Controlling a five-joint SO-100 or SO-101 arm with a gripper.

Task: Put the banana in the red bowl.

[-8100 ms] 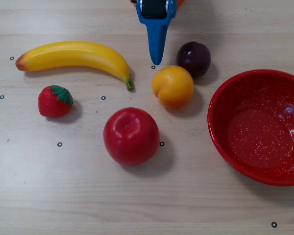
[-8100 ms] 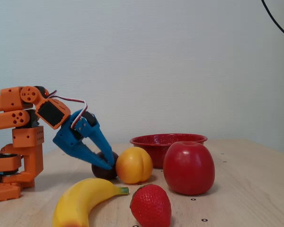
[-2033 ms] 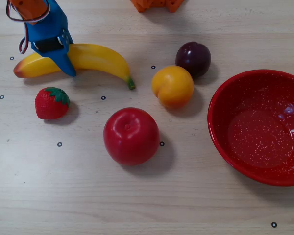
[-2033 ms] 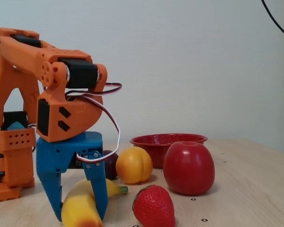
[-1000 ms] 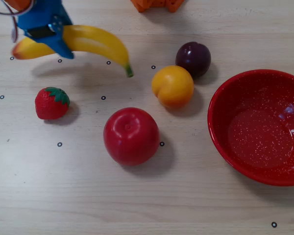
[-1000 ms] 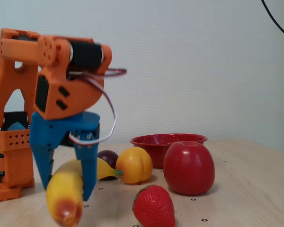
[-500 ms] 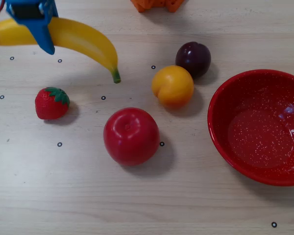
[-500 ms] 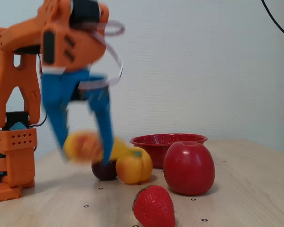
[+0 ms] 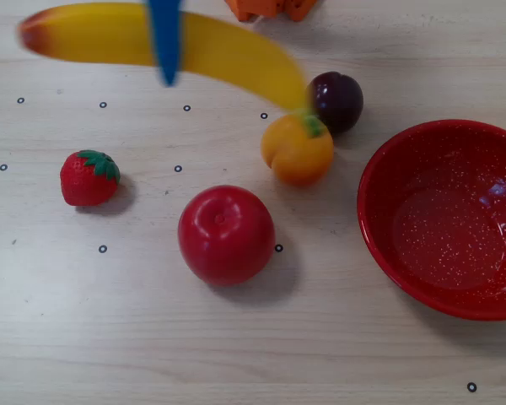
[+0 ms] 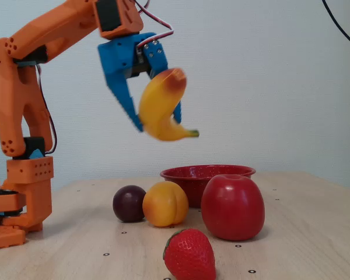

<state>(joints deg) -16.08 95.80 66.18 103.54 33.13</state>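
— Where is the arm (image 10: 41, 76) holding things?
— Its blue gripper (image 10: 154, 119) is pinching the banana (image 10: 159, 108), which is hanging in the air well above the table.
— And the red bowl (image 9: 443, 219)?
— It is sitting at the overhead view's right, beside the apple (image 9: 226, 234), peach (image 9: 297, 150), plum (image 9: 337, 99) and strawberry (image 9: 88, 177).

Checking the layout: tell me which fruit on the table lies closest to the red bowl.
The dark purple plum, beside the bowl's rim. The peach, apple and strawberry sit farther away.
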